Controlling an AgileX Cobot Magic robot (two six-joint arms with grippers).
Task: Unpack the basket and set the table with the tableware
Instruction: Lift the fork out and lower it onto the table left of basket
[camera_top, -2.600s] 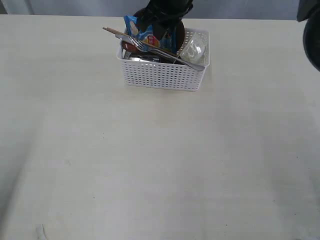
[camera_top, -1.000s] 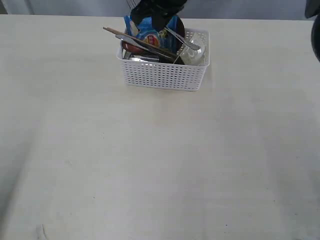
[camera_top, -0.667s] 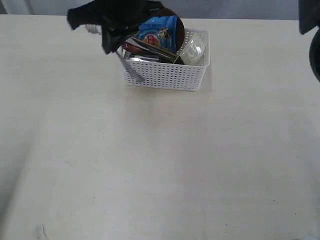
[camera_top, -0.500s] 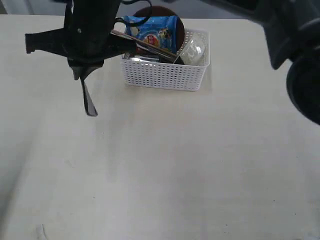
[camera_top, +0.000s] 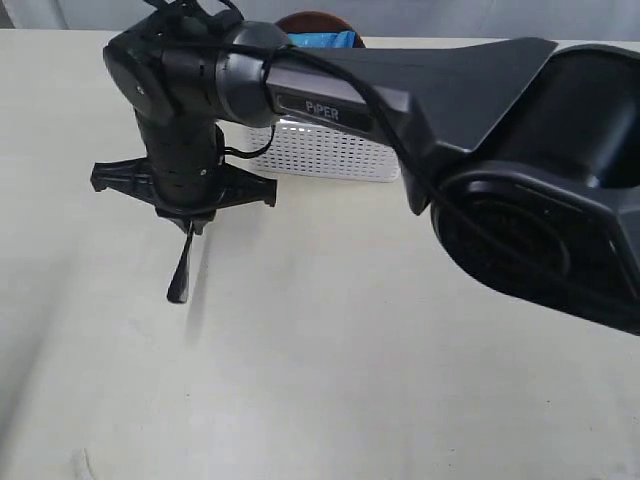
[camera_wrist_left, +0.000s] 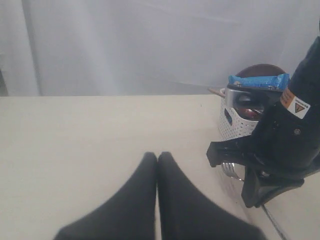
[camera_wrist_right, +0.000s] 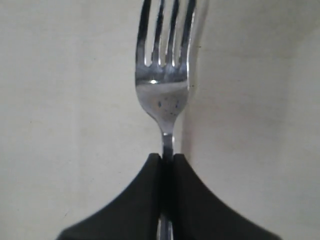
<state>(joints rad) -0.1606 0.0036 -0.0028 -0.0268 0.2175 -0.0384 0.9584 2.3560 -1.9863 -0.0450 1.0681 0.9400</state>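
My right gripper (camera_top: 190, 222) has reached across to the left of the basket (camera_top: 330, 155) and is shut on the steel fork (camera_top: 180, 275), which hangs down over the table (camera_top: 330, 350). In the right wrist view the fork (camera_wrist_right: 162, 95) sticks out of the shut gripper (camera_wrist_right: 167, 157), tines away from it, above bare table. Whether the fork touches the table I cannot tell. My left gripper (camera_wrist_left: 157, 156) is shut with nothing in it, high over the table. From there I see the basket (camera_wrist_left: 230, 127) and the fork's tines (camera_wrist_left: 229, 169) under the right arm (camera_wrist_left: 280, 145).
A blue chip bag (camera_top: 320, 40) and a brown round plate (camera_top: 312, 20) rise out of the basket behind the right arm. The arm's big black body (camera_top: 540, 200) covers the right side of the exterior view and most of the basket's contents.
The right arm lifted the fork out of the basket and carried it left and toward the front, lowering it over the table. The basket has not moved.
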